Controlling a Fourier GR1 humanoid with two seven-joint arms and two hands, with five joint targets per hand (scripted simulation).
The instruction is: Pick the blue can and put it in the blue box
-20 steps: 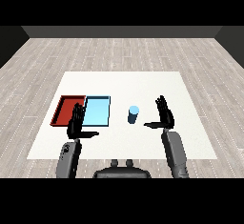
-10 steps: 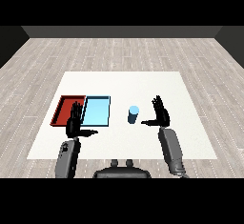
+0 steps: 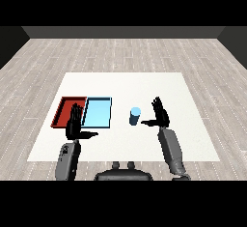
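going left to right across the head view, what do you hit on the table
red tray → left hand → light blue tray → blue can → right hand

One blue can [image 3: 135, 116], two trays [image 3: 99, 124]

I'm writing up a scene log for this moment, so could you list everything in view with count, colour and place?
Table: one, white, centre of the wood-plank floor.
Red tray: one, red, table's left part, left of the blue tray and touching it.
Light blue tray: one, light blue, right of the red tray.
Blue can: one, blue, upright on the table between the light blue tray and the right hand.
Left hand: one, black, open, near the trays' front edge.
Right hand: one, black, open, right of the can, not touching it.
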